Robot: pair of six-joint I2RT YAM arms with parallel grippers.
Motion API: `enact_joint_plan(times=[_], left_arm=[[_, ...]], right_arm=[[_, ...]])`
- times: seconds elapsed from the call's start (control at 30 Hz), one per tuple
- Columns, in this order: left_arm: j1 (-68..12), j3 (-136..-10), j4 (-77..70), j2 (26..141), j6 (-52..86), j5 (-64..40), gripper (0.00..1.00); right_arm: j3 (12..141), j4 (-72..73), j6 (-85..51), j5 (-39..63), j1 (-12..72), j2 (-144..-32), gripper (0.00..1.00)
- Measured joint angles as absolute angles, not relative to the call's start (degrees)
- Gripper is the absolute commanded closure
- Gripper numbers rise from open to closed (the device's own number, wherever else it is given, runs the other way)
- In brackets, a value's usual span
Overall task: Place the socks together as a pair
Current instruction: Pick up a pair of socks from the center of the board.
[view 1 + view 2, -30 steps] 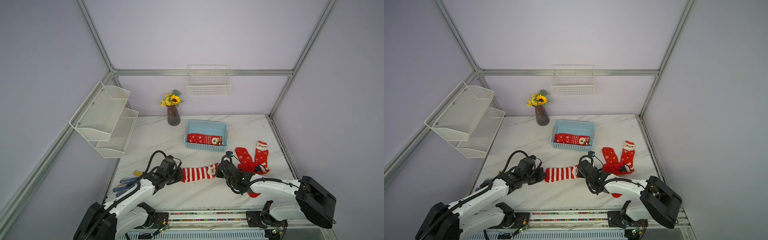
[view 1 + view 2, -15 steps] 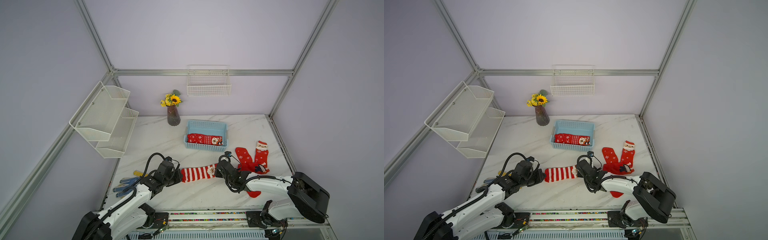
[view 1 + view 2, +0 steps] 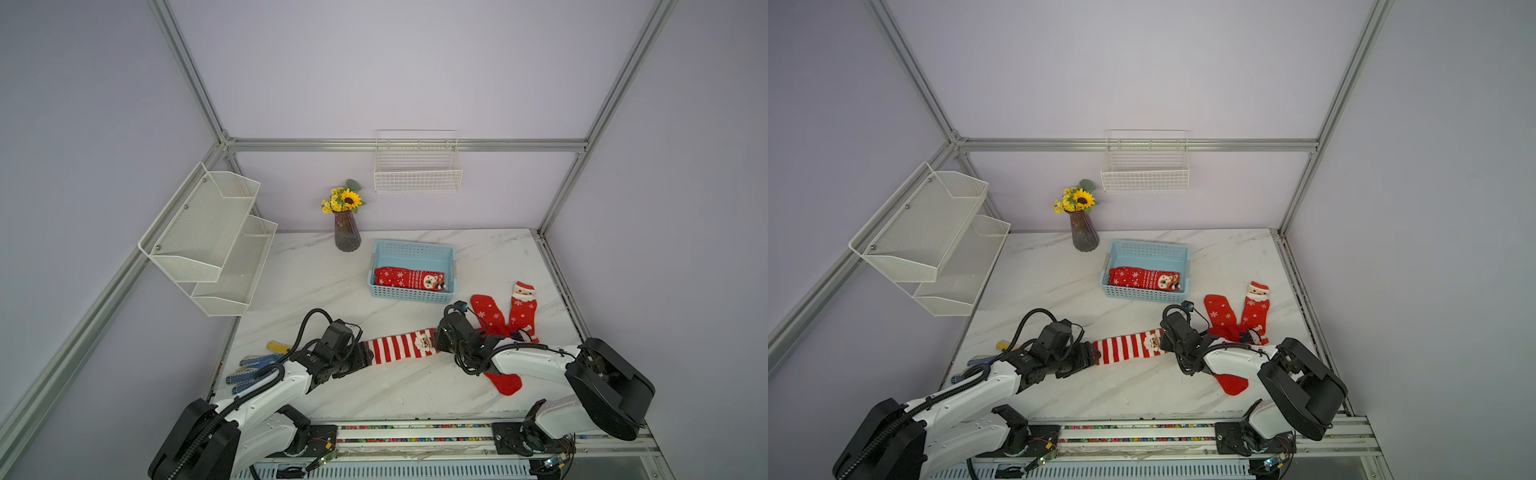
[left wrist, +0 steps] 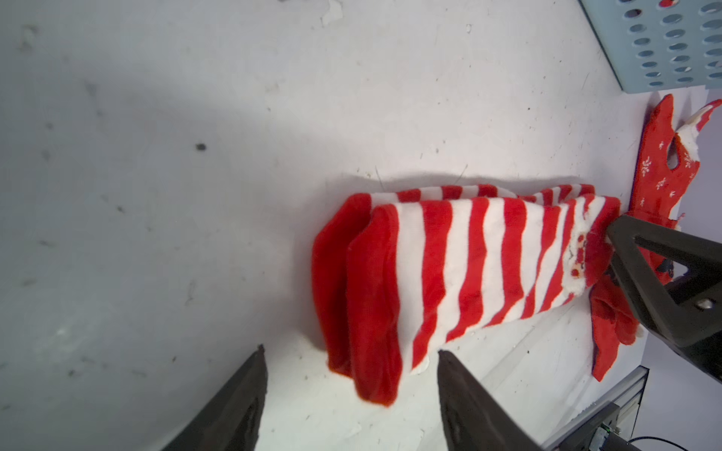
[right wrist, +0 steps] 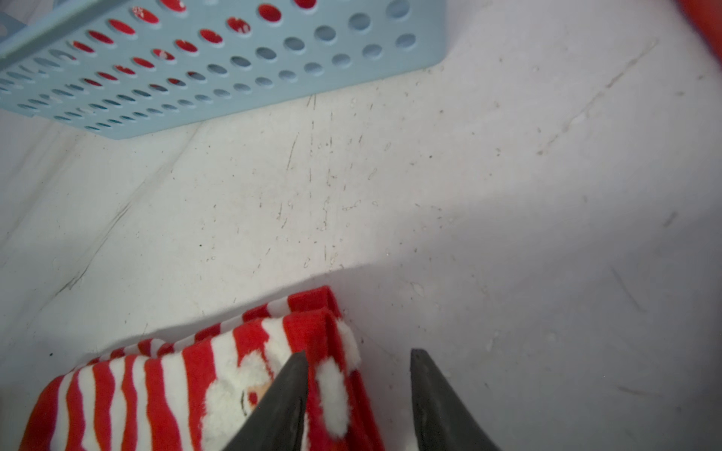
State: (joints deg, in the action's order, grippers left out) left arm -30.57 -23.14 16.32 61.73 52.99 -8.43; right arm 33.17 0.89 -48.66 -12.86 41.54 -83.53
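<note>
Striped socks (image 3: 400,345) lay paired, your left gripper (image 4: 349,350) and right gripper (image 5: 358,352) open, empty; next likely needed snowflake socks (image 3: 491,312) at 3 o'clock

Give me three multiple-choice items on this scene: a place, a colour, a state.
1. Where is the bear-cuffed snowflake sock? A in the blue basket; B on a chair; C in a drawer.
2. What colours are the two stacked socks? A green and white; B red and white; C blue.
3. How is the left end effector? A shut on the stacked socks; B open; C out of view.
A: both top views show it inside the basket. B: the wrist views show red and white stripes. B: its fingers stand apart.
</note>
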Motion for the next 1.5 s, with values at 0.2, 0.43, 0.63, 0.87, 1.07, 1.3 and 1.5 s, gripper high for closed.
enact_joint_plan(times=[0.2, 0.43, 0.63, 0.87, 1.07, 1.3, 1.5], left_arm=[[-30.57, -23.16, 14.06, 63.24, 52.99, -8.23, 0.34], [-30.57, -23.16, 12.75, 64.62, 52.99, -7.51, 0.46], [-30.57, -23.16, 12.71, 65.32, 52.99, -6.61, 0.65], [-30.57, -23.2, 15.9, 64.71, 51.94, -5.45, 0.95], [-30.57, -27.44, 20.1, 63.53, 49.58, -4.23, 1.0], [-30.72, -38.48, 23.0, 60.97, 45.76, -2.44, 1.0], [-30.79, -52.73, 24.45, 64.73, 37.89, 1.65, 1.0]], right_arm=[[33.23, 1.17, -47.37, -7.03, 39.9, -84.97, 0.54], [33.45, 2.98, -46.98, -5.52, 39.9, -86.0, 0.55], [33.74, 4.36, -46.41, -4.4, 39.9, -87.02, 0.66], [32.38, 4.93, -46.33, -2.13, 39.9, -85.78, 1.0], [31.86, 5.04, -45.91, -1.63, 39.9, -78.78, 1.0], [34.79, 3.2, -44.38, -3.88, 39.9, -70.48, 1.0], [45.01, -0.27, -40.82, -12.51, 39.22, -69.52, 1.0]])
